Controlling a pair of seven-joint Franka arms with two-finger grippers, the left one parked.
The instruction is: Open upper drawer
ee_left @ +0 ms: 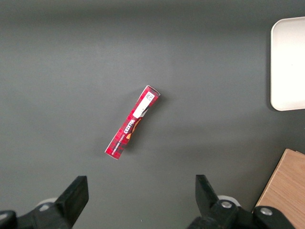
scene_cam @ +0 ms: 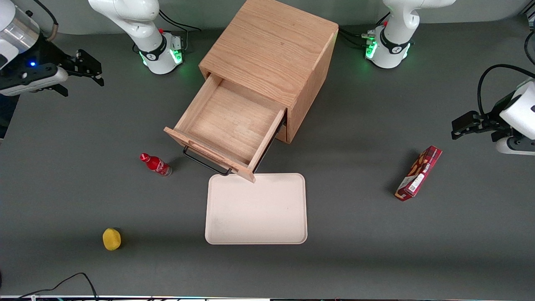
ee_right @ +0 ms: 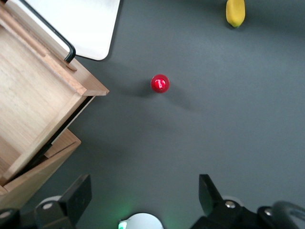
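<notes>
My tool [scene_cam: 90, 69], fingers spread and holding nothing, hangs well clear at my end of the bench [scene_cam: 355, 234]; the upper drawer [scene_cam: 228, 125] is already out over the tray [scene_cam: 256, 209], so no further pull seems needed.

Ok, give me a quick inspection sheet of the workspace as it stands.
Surface: dark grey table, flat.
Job's things: light-oak upper drawer of the cube-shaped wooden cabinet is pulled far out, nothing seen inside; its long black bar handle overhangs the cream rectangular tray.
Clutter: small red bottle, upright; yellow fruit; red snack box.
Grippers: right gripper raised at the working arm's end, jaws open, holding nothing.
Cables: black cable at the table edge nearest the camera.
Surroundings: white robot arms with green-lit bases at the back edge, another gripper at the right.
</notes>
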